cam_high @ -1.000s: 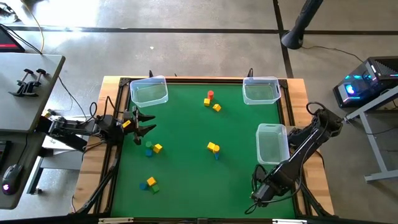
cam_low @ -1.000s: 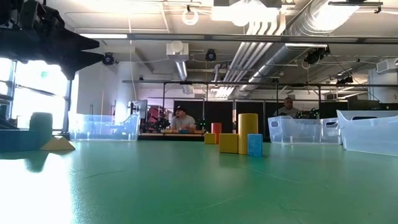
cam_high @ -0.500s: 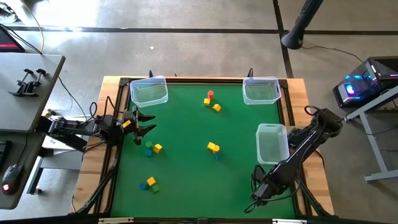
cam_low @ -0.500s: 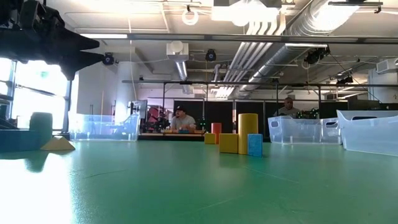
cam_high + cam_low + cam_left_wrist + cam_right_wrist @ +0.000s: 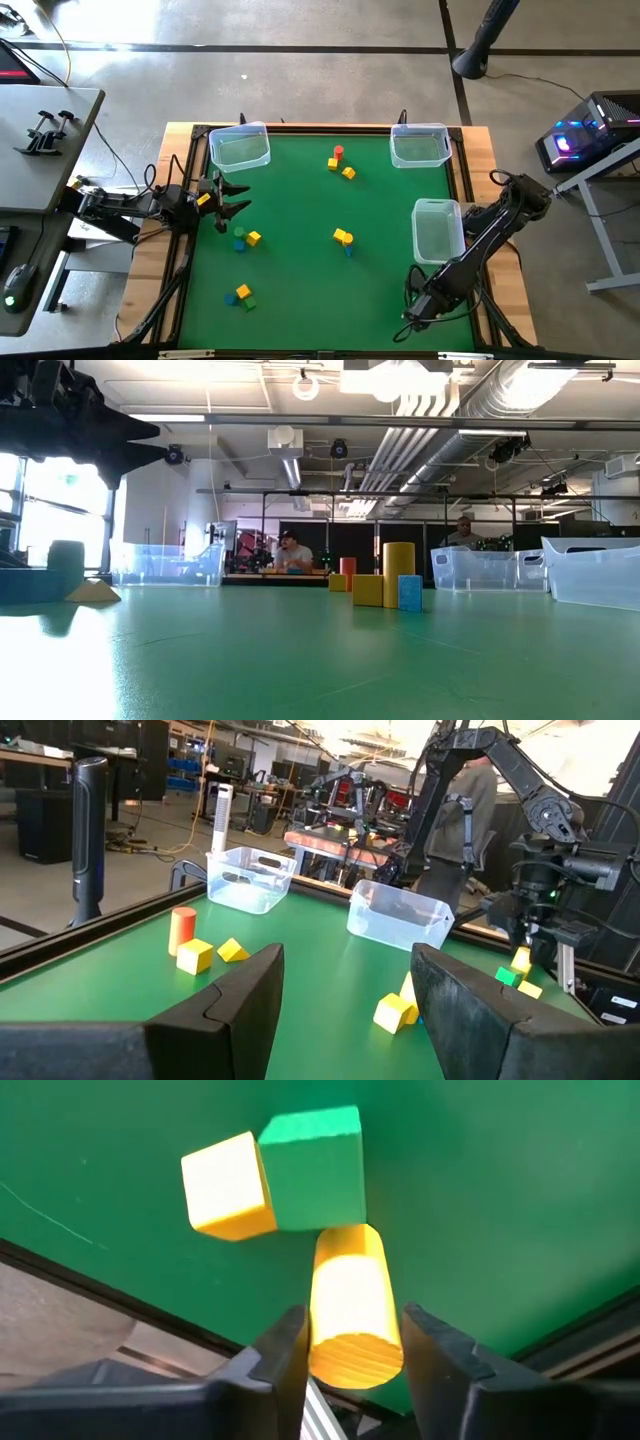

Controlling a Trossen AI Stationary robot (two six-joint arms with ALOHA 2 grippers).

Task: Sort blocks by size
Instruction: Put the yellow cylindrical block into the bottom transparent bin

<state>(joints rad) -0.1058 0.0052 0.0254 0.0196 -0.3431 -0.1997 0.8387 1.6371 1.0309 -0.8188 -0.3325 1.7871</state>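
Yellow cylinder (image 5: pixel 352 1305), clamped in right gripper (image 5: pixel 352 1330), near green cube (image 5: pixel 312 1168)

No legible text, labels, numbers or signs anywhere in view.

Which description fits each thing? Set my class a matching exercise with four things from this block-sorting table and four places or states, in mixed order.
Things:
1. red cylinder
2. yellow cylinder
3. left gripper
4. green cube

Places or states:
A. touching a yellow cube on the mat
B. open, nothing between its fingers
C. held in the right gripper
D. upright beside two yellow blocks

Pairs: 1-D, 2-C, 3-B, 4-A
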